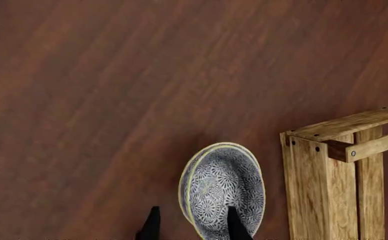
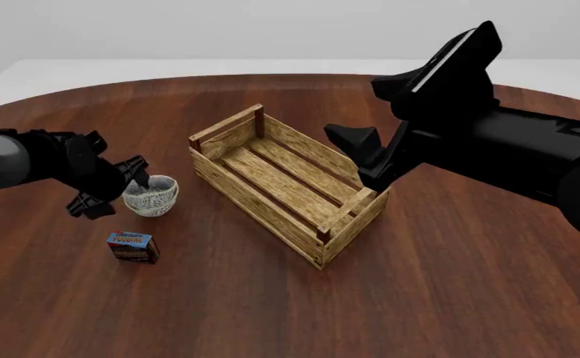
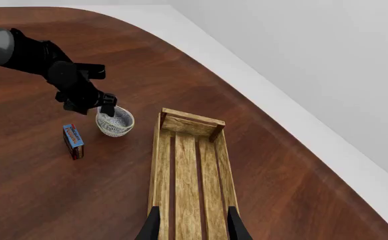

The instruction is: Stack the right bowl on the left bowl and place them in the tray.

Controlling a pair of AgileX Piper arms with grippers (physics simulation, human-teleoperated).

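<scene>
One speckled bowl (image 2: 151, 195) is all that shows on the worktop (image 2: 269, 313), at the left of the front view, just left of the tray (image 2: 287, 182) and just above a small blue-topped box (image 2: 133, 247). Whether it is one bowl or two nested I cannot tell from these renders; the left wrist view hints at a doubled rim, no more. No second bowl stands anywhere apart.

The left gripper (image 2: 142, 180) is on that bowl: in the left wrist view one finger (image 1: 237, 225) lies inside the bowl's hollow and the other outside its wall, so the rim sits between the jaws. They look open around the wall, not pinching it. In that view the tray's corner post and rail (image 1: 327, 145) stand just beside the bowl, at the right of the frame.

From the jaws the tray lies to the right in the front view, its long axis running from upper left to lower right of that frame. I judge the next move to be drawing the open left gripper back up and to the left, without the bowl.

The left arm reaches in low from the left edge, wrist bent down over the bowl. The right gripper (image 3: 192, 227) hangs high over the tray, jaws spread and empty, slats visible between them, well apart from the bowl.
</scene>
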